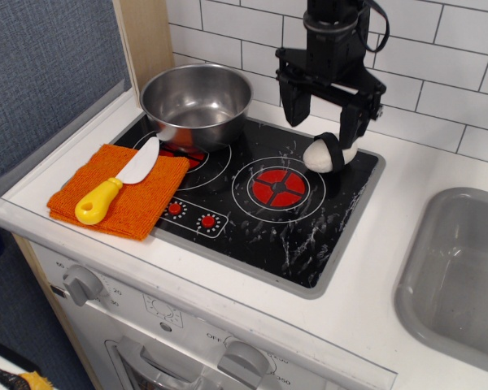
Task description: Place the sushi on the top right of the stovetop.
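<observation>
While the pincer [324, 114] gapes open above, the sushi [328, 153] rests on the stovetop [309, 236].

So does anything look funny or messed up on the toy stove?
A little. The glossy black stovetop has white scratchy marks across its right half. The small white rice-ball sushi with a black band lies tipped on its side at the back right corner, under the open gripper.

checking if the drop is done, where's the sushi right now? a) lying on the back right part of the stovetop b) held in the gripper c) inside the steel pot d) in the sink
a: the sushi lies on the stovetop near its back right corner, with the open gripper above it and not touching it.
</observation>
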`<action>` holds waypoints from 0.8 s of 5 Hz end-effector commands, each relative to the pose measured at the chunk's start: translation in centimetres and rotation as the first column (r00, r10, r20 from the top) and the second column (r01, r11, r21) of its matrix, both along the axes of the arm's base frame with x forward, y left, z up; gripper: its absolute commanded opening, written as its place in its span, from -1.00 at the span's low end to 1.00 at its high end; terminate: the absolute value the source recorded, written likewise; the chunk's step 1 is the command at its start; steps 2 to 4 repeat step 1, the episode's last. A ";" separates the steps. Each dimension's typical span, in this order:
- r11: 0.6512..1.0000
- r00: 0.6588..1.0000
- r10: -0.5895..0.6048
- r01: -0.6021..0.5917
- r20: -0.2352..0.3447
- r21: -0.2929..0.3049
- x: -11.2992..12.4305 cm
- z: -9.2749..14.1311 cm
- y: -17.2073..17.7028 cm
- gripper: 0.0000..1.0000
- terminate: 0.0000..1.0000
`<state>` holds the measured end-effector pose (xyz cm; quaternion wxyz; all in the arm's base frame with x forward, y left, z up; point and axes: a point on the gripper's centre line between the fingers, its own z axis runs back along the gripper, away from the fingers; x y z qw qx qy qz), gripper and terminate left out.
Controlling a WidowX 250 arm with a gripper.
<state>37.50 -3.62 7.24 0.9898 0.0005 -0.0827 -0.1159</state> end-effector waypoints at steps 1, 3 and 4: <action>1.000 0.997 0.001 0.000 0.073 -0.007 0.7 2.6 0.2 1.00 1.00; 1.000 0.997 0.001 0.000 0.073 -0.007 0.7 2.6 0.2 1.00 1.00; 1.000 0.997 0.001 0.000 0.073 -0.007 0.7 2.6 0.2 1.00 1.00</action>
